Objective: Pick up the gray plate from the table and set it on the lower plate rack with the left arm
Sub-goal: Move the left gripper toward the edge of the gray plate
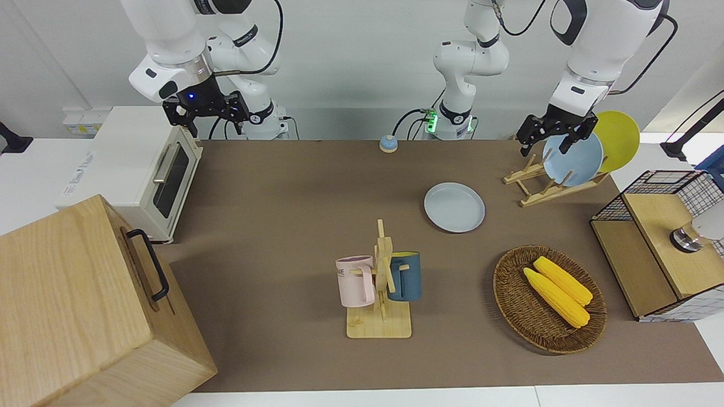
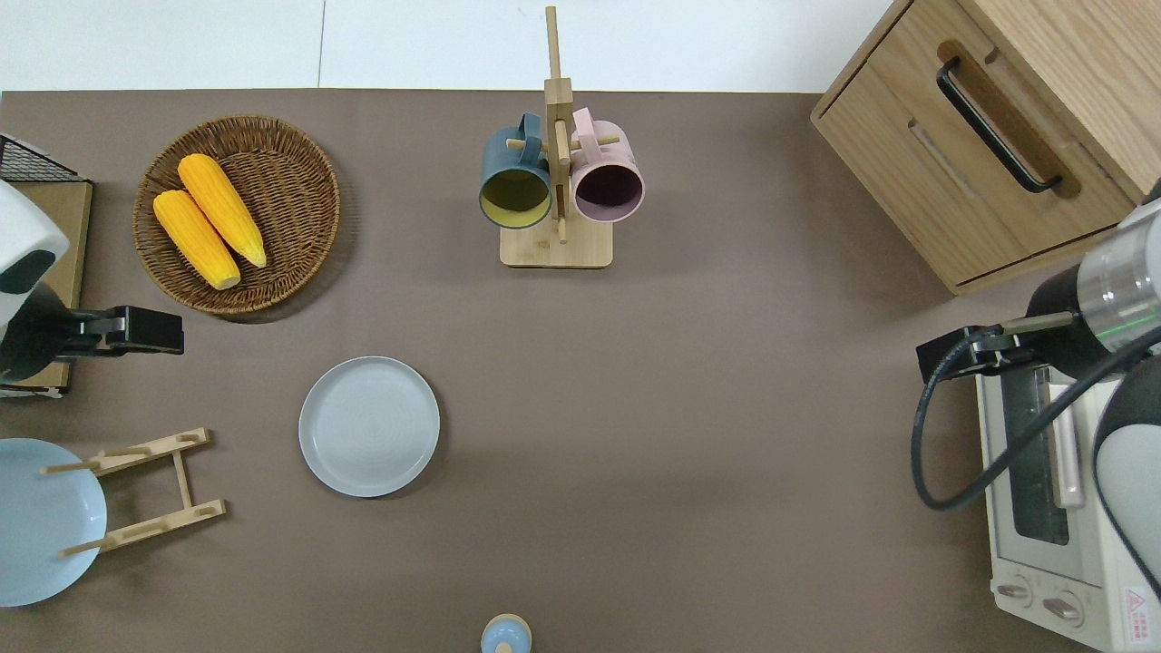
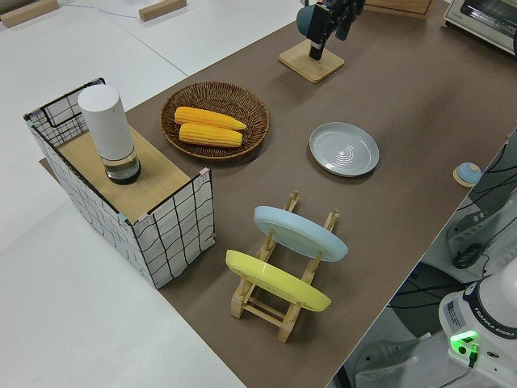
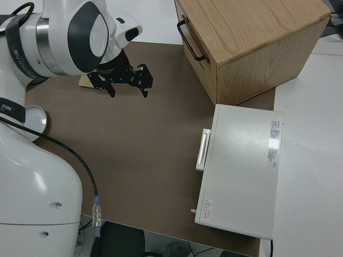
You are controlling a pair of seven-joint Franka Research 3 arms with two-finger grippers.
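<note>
Plates: one gray plate [image 2: 369, 426] flat, two racked; two mugs.

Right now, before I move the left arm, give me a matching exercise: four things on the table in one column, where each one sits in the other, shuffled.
Things:
1. gray plate
2. blue plate
3. corn cobs
4. pink mug

Places:
A. in the wicker basket
B. hanging on the mug tree
C. flat on the table
D. standing in the plate rack

Pairs: 1-C, 2-D, 3-A, 4-B
</note>
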